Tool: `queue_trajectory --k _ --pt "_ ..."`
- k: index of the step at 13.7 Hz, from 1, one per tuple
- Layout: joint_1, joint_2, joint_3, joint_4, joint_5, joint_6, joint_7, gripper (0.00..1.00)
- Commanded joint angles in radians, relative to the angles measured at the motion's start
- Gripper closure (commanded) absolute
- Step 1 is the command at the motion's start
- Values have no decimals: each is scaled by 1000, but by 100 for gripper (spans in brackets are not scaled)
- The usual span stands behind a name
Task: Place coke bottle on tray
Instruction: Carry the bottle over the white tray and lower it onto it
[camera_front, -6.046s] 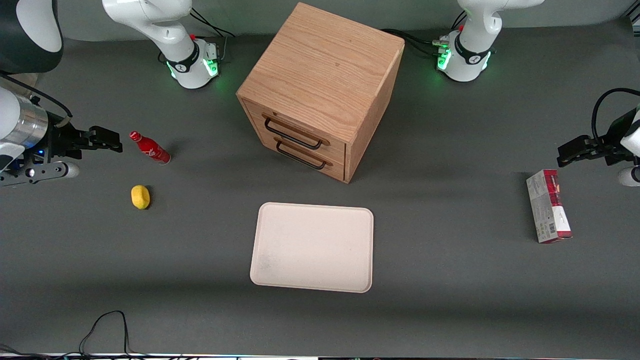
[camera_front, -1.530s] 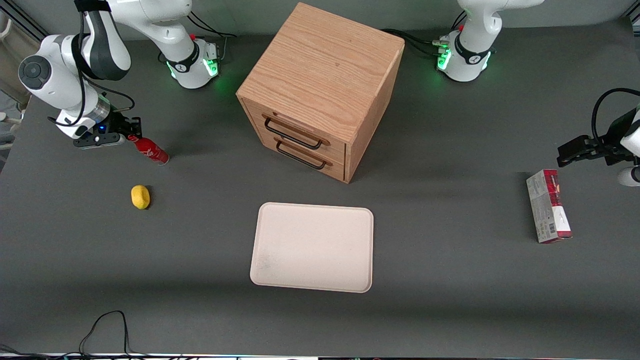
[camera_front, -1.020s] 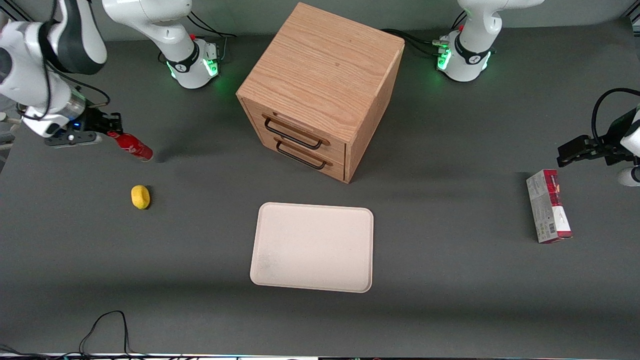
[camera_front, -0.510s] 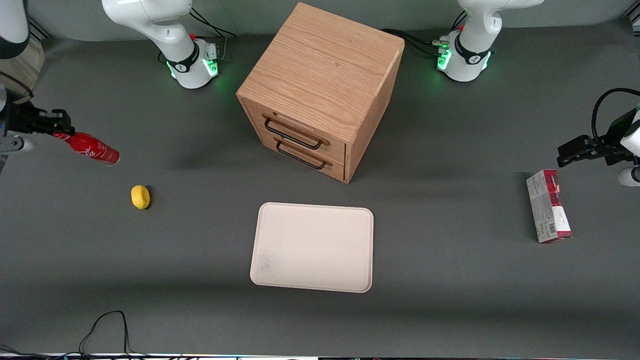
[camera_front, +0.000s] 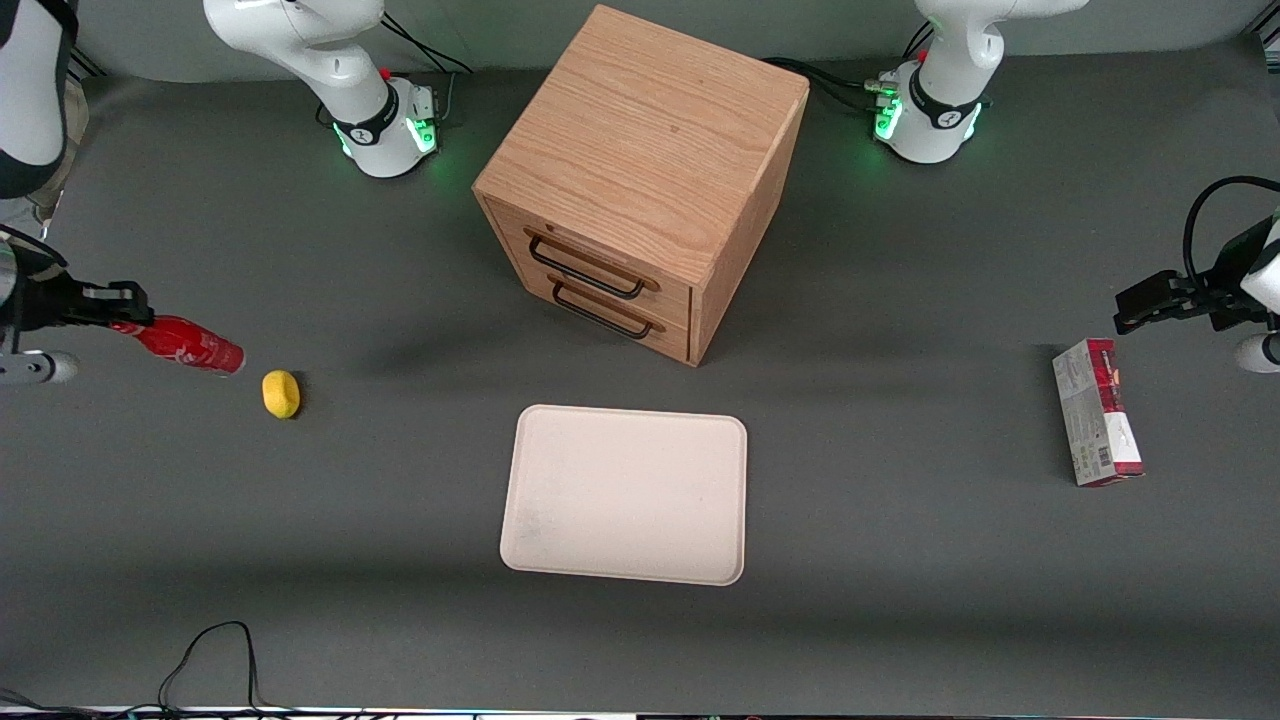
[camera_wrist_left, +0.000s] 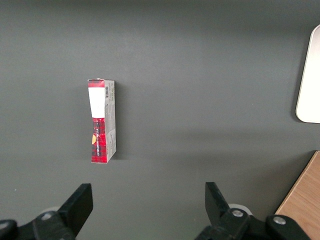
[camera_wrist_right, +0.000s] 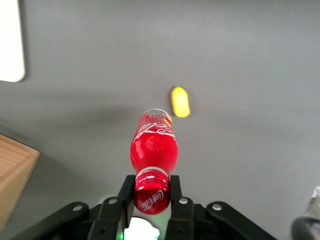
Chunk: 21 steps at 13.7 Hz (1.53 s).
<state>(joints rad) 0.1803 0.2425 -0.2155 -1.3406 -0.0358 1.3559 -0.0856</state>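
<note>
My right gripper (camera_front: 128, 310) is shut on the red cap of the coke bottle (camera_front: 185, 345) and holds it in the air at the working arm's end of the table. In the right wrist view the fingers (camera_wrist_right: 125, 195) clamp the cap of the bottle (camera_wrist_right: 152, 147), whose body hangs down toward the table. The cream-beige tray (camera_front: 625, 495) lies flat, nearer to the front camera than the wooden drawer cabinet; only a corner of the tray (camera_wrist_right: 10, 45) shows in the right wrist view.
A yellow lemon (camera_front: 281, 393) lies on the table beside the hanging bottle and shows in the right wrist view (camera_wrist_right: 180, 101). A wooden two-drawer cabinet (camera_front: 640, 180) stands mid-table. A red-and-grey carton (camera_front: 1097, 425) lies toward the parked arm's end.
My gripper closed on the bottle's cap, lifted it off the table and carried it sideways toward the table's end, then nearer to the front camera, close to the lemon.
</note>
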Motion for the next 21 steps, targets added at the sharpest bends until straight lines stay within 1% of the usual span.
queue_trajectory --k 1,4,5,7,9,11,13,18,19,21 --pt "13 196 56 217 66 -52 183 100" --pt "11 387 184 432 67 -41 430 100" --pt "11 434 226 474 67 -17 502 100" --pt "13 472 289 482 67 114 642 100" --pt "19 524 337 491 65 205 751 100" --pt "57 549 335 491 57 273 852 100" --pt "83 570 334 492 51 333 904 100" --pt "129 607 328 492 50 391 961 100" --pt "143 627 323 492 39 425 972 100" --pt "154 664 324 492 -4 471 1001 100"
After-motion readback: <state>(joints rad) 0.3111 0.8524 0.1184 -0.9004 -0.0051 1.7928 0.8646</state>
